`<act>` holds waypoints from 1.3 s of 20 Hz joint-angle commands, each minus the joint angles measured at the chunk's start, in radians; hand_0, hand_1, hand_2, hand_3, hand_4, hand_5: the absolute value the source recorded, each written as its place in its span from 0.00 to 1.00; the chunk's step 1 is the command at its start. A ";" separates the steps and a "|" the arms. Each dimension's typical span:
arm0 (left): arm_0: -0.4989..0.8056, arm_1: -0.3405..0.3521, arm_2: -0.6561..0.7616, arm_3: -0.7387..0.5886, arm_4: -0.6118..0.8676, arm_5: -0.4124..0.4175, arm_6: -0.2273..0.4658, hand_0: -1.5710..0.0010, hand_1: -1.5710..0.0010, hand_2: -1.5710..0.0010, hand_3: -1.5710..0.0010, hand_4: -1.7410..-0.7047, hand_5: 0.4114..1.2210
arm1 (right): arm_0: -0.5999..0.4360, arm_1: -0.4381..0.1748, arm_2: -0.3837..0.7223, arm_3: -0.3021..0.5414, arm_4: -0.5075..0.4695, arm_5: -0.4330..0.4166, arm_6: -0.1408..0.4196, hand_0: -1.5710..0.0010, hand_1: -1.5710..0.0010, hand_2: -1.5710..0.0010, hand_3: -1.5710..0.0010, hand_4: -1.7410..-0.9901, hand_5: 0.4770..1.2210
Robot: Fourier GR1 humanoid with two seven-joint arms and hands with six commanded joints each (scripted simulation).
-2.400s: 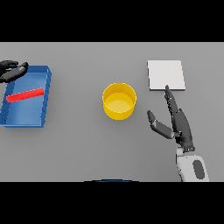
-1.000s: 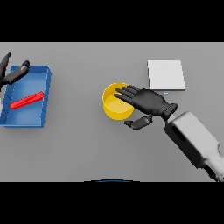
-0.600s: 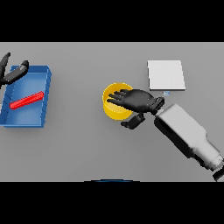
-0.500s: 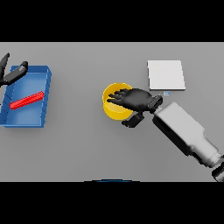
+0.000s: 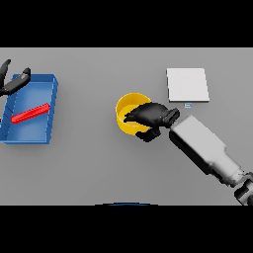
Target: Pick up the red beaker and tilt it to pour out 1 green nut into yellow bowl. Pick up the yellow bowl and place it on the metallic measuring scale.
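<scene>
Grey tabletop (image 5: 99, 168) fills the head view, which is the only view given. At centre frame the yellow bowl (image 5: 127, 114) sits with the right hand (image 5: 150, 116) over its right rim, fingers curled down across the edge as if closing on it; the grip looks partly made, not certainly firm. The metallic measuring scale (image 5: 187, 84) lies in the upper right, apart from the bowl. At far left a blue tray (image 5: 42, 123) holds a red bar-shaped thing (image 5: 30, 113); I see no beaker or green nut. The left hand (image 5: 12, 81) hovers at the tray's upper left corner, fingers spread. The step in hand seems to be picking up the bowl; next it needs a secure hold, a lift, then carrying up-right onto the scale. No writing is readable.
</scene>
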 commanded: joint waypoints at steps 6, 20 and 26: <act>-0.009 0.001 -0.002 0.016 -0.001 -0.009 -0.007 1.00 1.00 1.00 1.00 0.92 0.37 | -0.008 -0.016 0.003 -0.010 -0.011 0.008 -0.038 0.23 0.24 0.28 0.38 0.17 0.88; -0.010 0.003 -0.008 -0.014 0.000 -0.013 0.011 1.00 1.00 1.00 1.00 0.93 0.36 | -0.029 -0.100 -0.053 -0.164 -0.094 0.133 0.047 0.01 0.01 0.05 0.27 0.01 0.99; -0.008 -0.002 0.002 -0.007 0.015 -0.013 -0.003 1.00 1.00 1.00 1.00 0.91 0.36 | -0.008 -0.161 -0.090 -0.266 -0.108 0.163 0.114 0.00 0.00 0.04 0.25 0.00 1.00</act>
